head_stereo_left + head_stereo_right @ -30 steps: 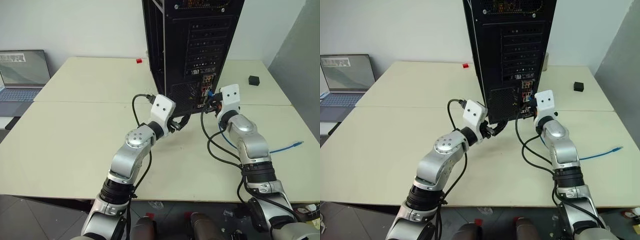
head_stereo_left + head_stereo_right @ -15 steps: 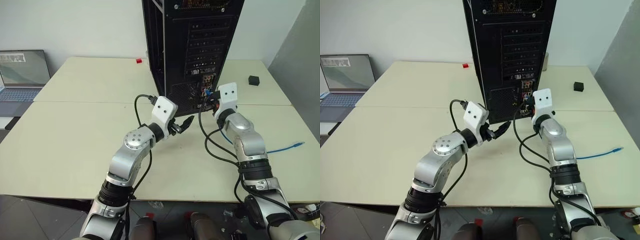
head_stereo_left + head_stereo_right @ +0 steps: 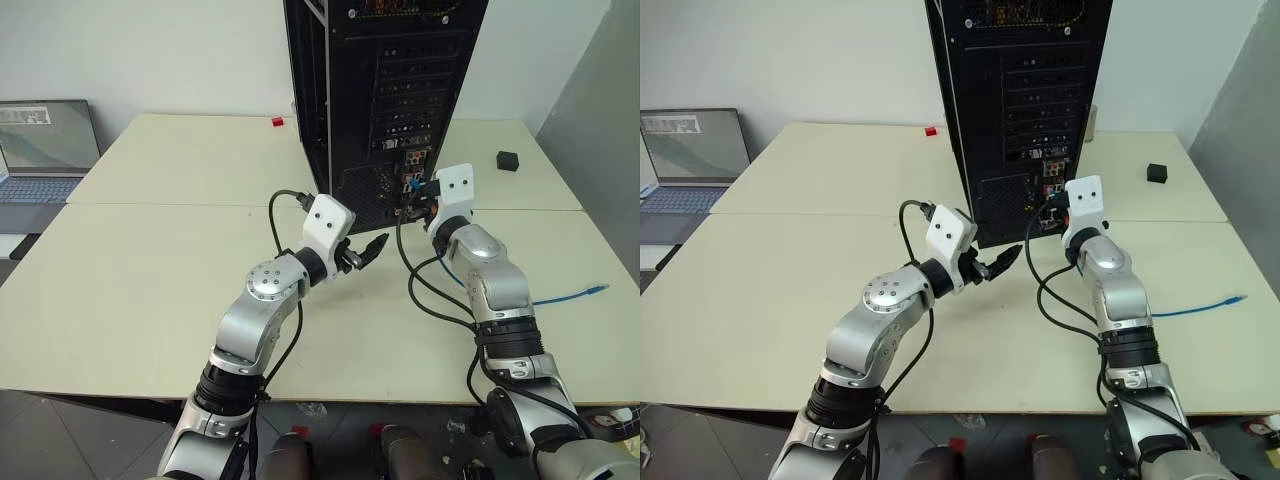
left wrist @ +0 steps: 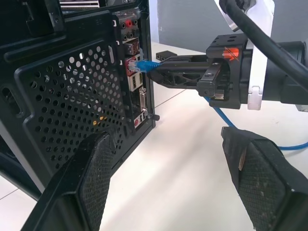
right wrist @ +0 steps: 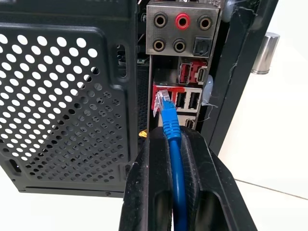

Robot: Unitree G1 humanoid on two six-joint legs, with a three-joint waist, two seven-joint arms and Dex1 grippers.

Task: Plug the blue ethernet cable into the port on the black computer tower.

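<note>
The black computer tower (image 3: pixel 380 90) stands upright at the middle of the table, its back panel toward me. My right gripper (image 5: pixel 172 139) is shut on the blue ethernet cable (image 5: pixel 169 126) just behind its clear plug. The plug tip sits at the mouth of the port (image 5: pixel 157 92), a red-framed socket in the connector cluster; I cannot tell how deep it sits. The remaining cord (image 3: pixel 572 294) trails across the table to the right. My left gripper (image 4: pixel 178 163) is open and holds nothing, low in front of the tower's mesh vent (image 4: pixel 72 106), left of the right gripper (image 4: pixel 161 72).
A laptop (image 3: pixel 45 150) sits at the far left. A small black cube (image 3: pixel 508 160) lies to the right of the tower, and a small red object (image 3: pixel 278 122) behind it to the left. Thick black robot cables (image 3: pixel 420 285) hang by the right arm. A metal cylinder (image 5: pixel 264 53) stands behind the tower.
</note>
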